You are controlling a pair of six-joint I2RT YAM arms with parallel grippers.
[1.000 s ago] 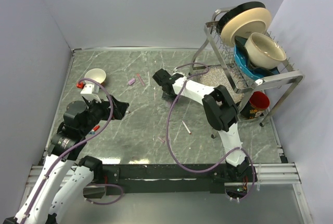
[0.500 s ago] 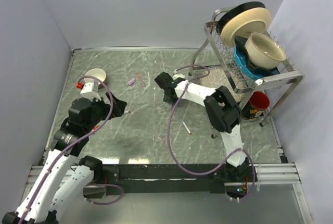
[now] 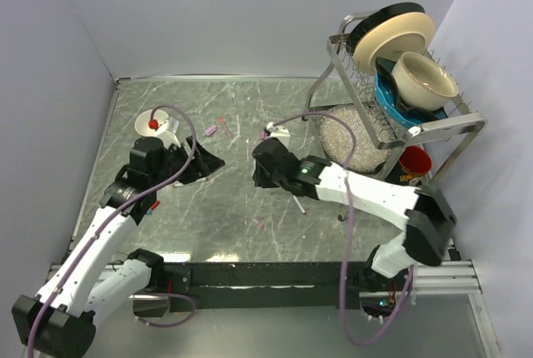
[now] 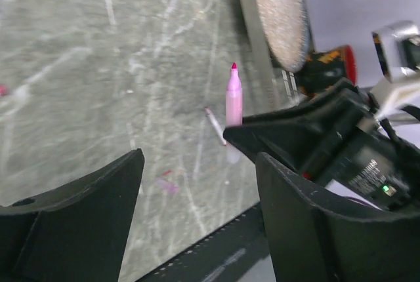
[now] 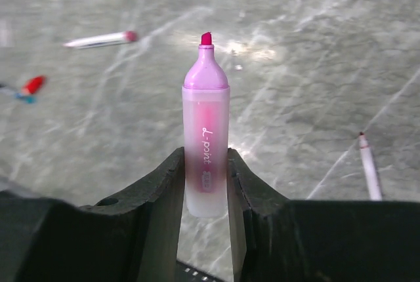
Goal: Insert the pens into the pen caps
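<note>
Resting in rack [image 3: 450, 127]: plates [image 3: 404, 37], bowl [image 3: 425, 79]

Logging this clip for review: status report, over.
Right end effector shut on pink pen, tip uncapped. Left end effector open, empty. Purple cap lies loose, untouched.
</note>
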